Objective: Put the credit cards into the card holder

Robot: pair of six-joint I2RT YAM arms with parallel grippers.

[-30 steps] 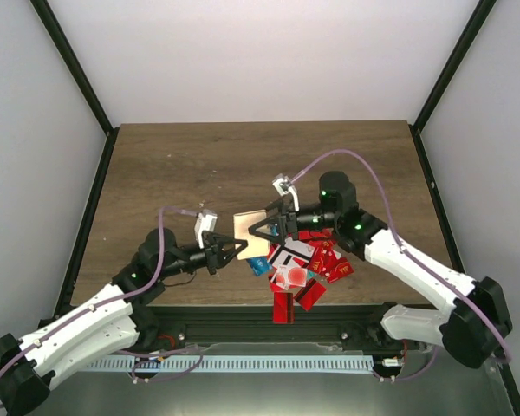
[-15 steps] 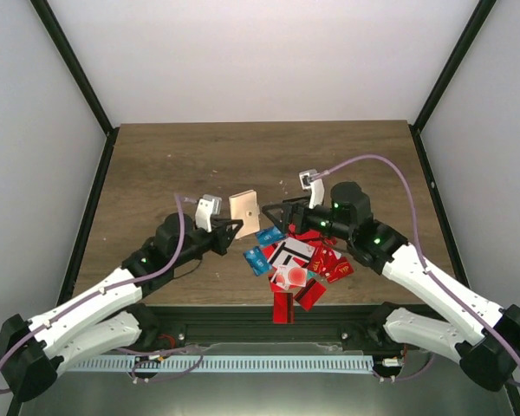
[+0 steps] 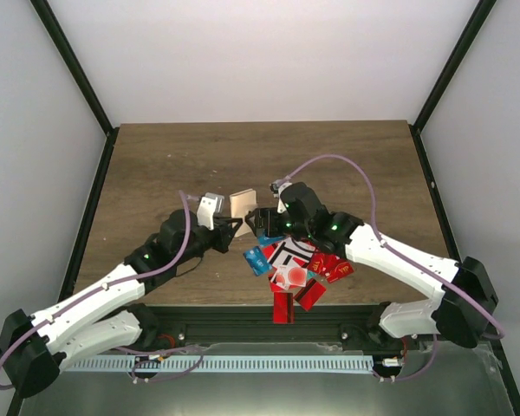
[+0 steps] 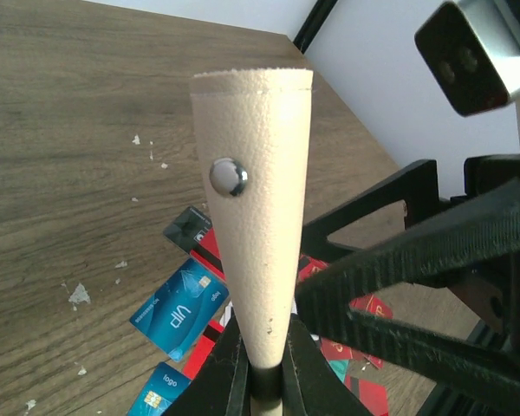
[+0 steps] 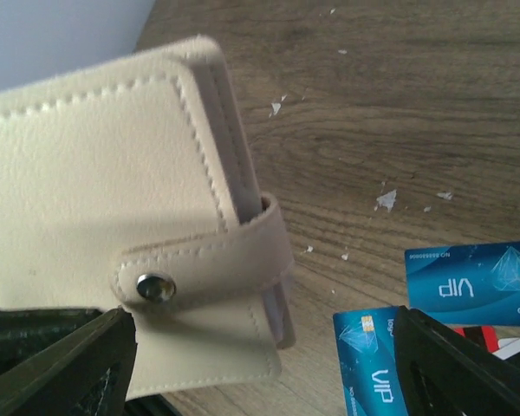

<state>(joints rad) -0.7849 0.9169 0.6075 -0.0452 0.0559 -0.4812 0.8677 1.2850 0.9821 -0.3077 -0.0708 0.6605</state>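
Near the table's mid-front, lifted off the wood, the card holder (image 3: 242, 206) stands on edge w/ the left gripper (image 3: 232, 229) pinching its lower end. From the left wrist cam the fingers (image 4: 225, 390) are pressed tight on the holder's bottom. It rises straight up btwn them, narrow at the grip & wider at the top, w/ the metal stud (image 4: 229, 177) on the side facing the lens. Holder is shut: the right wrist cam shows the snap tab (image 5: 210, 260) wrapped round the open edge & fastened down on the front face.

Right gripper (image 3: 258, 222) sits just beside the holder on its right side, facing it. Its fingers (image 5: 65, 364) are spread wide, one at each lower corner of its own view, w/ the holder filling the space ahead & to the left. It pinches nothing. Can't tell whether the finger at the lower left touches the holder's bottom edge.

Credit cards (image 3: 299, 264) lie in a loose heap on the table (image 3: 165, 165), close to the front edge, just right of & nearer than both grippers. Mostly red, a few white w/ black stripes, some blue. Two blue VIP cards (image 5: 472, 282) lie flat at the heap's fringe, printed side up, apart from the holder. Small white flecks (image 4: 78, 296) dot the wood near them.
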